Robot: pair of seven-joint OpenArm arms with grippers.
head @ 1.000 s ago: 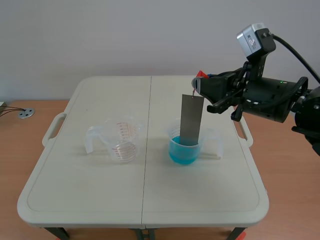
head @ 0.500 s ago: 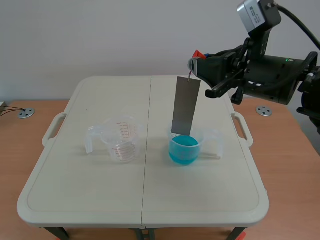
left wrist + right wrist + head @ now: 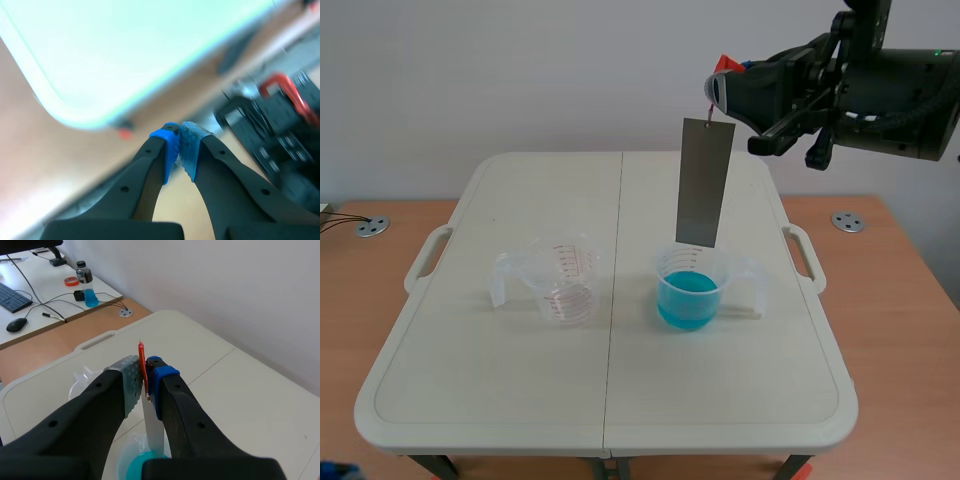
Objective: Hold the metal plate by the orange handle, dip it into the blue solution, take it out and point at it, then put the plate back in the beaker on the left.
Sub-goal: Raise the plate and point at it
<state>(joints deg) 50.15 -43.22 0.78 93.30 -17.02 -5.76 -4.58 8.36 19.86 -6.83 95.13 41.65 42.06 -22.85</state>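
Plate [image 3: 704, 180] hanging above the solution [image 3: 689, 297].
Right end effector [image 3: 145, 376] pinches the thin handle [image 3: 142, 357]; swinging could loosen it or fling drips.

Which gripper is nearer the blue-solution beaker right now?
Right. The right gripper is above the beaker, shut on the orange handle with the metal plate hanging over it. The left gripper is low, off the table edge.
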